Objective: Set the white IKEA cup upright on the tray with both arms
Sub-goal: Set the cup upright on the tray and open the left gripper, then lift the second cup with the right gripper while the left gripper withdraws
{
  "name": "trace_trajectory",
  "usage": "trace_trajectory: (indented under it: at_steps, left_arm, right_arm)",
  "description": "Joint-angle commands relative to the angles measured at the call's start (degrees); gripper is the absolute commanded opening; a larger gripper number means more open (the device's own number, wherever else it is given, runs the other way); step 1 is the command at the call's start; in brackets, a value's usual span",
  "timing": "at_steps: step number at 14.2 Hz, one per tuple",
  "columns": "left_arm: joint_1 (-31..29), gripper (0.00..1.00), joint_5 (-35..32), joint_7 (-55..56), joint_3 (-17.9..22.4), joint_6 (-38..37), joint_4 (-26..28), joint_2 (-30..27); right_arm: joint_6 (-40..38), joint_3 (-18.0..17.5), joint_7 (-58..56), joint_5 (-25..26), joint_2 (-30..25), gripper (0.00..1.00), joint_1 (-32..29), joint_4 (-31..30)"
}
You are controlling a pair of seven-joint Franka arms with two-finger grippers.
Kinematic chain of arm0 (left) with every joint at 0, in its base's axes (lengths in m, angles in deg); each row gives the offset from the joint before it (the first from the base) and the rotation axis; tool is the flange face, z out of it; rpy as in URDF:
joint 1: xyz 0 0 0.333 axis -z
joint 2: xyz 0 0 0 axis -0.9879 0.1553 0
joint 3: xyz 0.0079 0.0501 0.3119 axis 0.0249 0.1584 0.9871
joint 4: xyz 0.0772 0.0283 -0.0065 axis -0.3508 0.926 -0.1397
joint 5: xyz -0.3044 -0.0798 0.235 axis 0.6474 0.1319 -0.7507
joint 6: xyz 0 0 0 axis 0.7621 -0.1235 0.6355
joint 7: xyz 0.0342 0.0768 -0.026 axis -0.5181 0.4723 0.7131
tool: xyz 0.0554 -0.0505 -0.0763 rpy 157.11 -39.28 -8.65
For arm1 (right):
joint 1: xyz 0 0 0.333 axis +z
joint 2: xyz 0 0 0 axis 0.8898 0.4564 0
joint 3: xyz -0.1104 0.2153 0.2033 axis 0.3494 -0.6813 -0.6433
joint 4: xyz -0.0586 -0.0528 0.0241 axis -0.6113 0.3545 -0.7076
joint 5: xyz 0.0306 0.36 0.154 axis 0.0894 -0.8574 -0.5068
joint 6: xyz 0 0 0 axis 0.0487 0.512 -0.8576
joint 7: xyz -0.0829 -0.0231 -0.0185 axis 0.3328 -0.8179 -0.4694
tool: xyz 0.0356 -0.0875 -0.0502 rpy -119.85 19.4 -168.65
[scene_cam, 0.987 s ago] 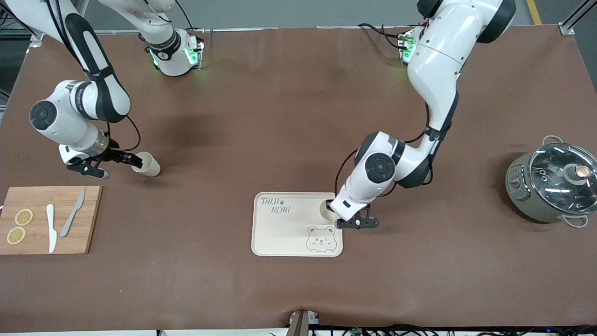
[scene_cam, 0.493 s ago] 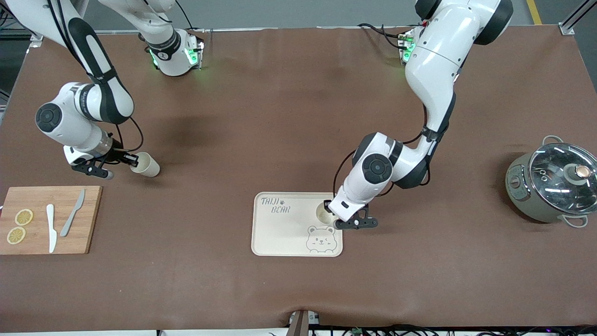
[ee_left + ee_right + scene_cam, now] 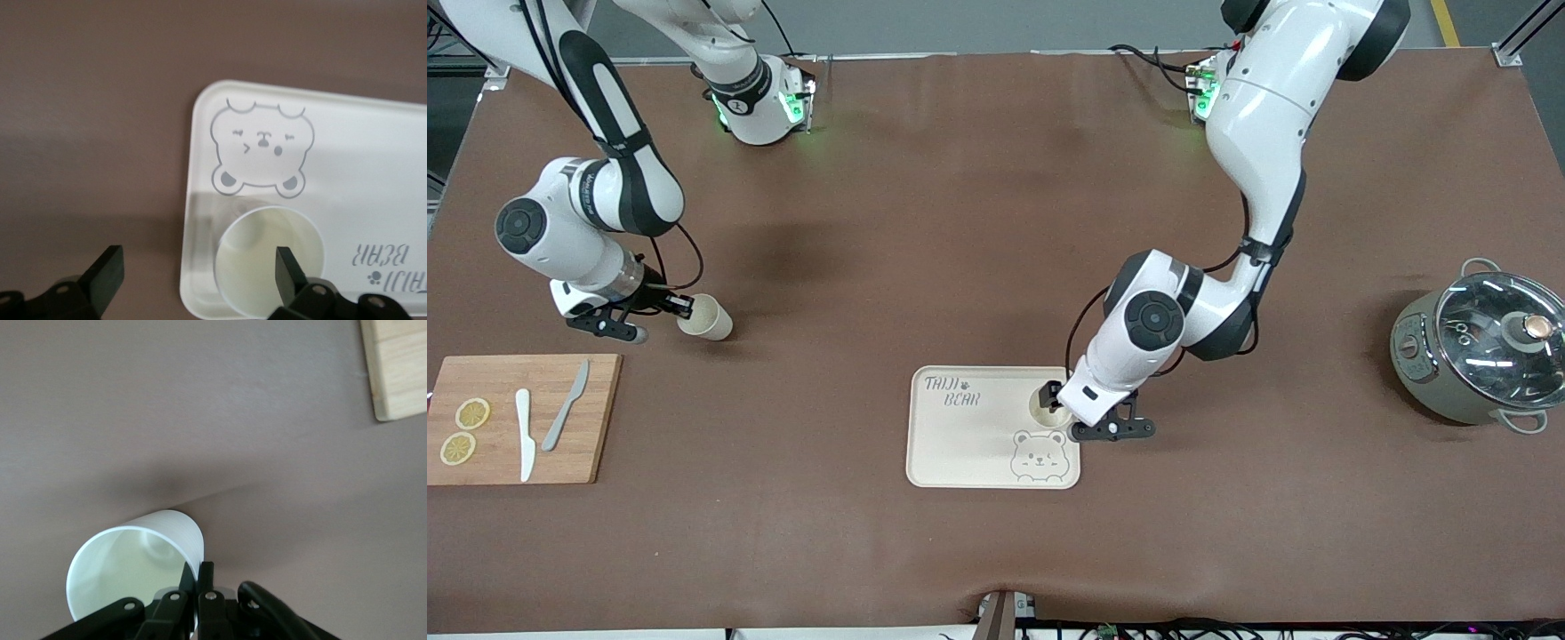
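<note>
One white cup (image 3: 1047, 404) stands upright on the cream bear tray (image 3: 969, 444), at the edge toward the left arm's end. My left gripper (image 3: 1055, 402) is open at this cup. In the left wrist view (image 3: 198, 273) one finger (image 3: 288, 270) is over the cup's mouth (image 3: 260, 267) and the other is outside the tray (image 3: 267, 113). A second white cup (image 3: 705, 317) lies tilted low over the brown table near the right arm's end. My right gripper (image 3: 680, 307) is shut on its rim; the right wrist view shows the fingers (image 3: 204, 577) pinching the cup wall (image 3: 133, 567).
A wooden cutting board (image 3: 596, 418) with lemon slices, a white knife and a grey knife lies near the right arm's end, nearer the front camera than the held cup; its corner shows in the right wrist view (image 3: 400, 367). A grey pot with a glass lid (image 3: 1480, 347) stands at the left arm's end.
The left hand has shifted slightly beside the cup on the tray, and a dark finger now shows at its rim. The right arm has shifted a little with its cup staying tilted.
</note>
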Motion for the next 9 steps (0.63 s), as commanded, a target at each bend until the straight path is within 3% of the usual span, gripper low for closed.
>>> trace_trajectory:
  at_steps: [1,4,9]
  left_arm:
    - [-1.83,1.00,-0.11,0.26,0.48,-6.39,1.09,-7.24]
    - [-5.43,1.00,-0.81,-0.61,0.48,-14.71,1.71,-13.31]
    - [-12.72,1.00,-2.14,-4.58,0.48,-25.46,1.70,-19.82]
  right_arm:
    - [-6.45,-0.04,0.61,-0.62,-0.37,0.00,1.30,5.16]
    - [-10.94,-0.04,3.32,-0.88,0.33,0.00,3.75,10.70]
    - [-13.50,-0.04,24.03,-0.88,8.49,0.00,14.55,22.64]
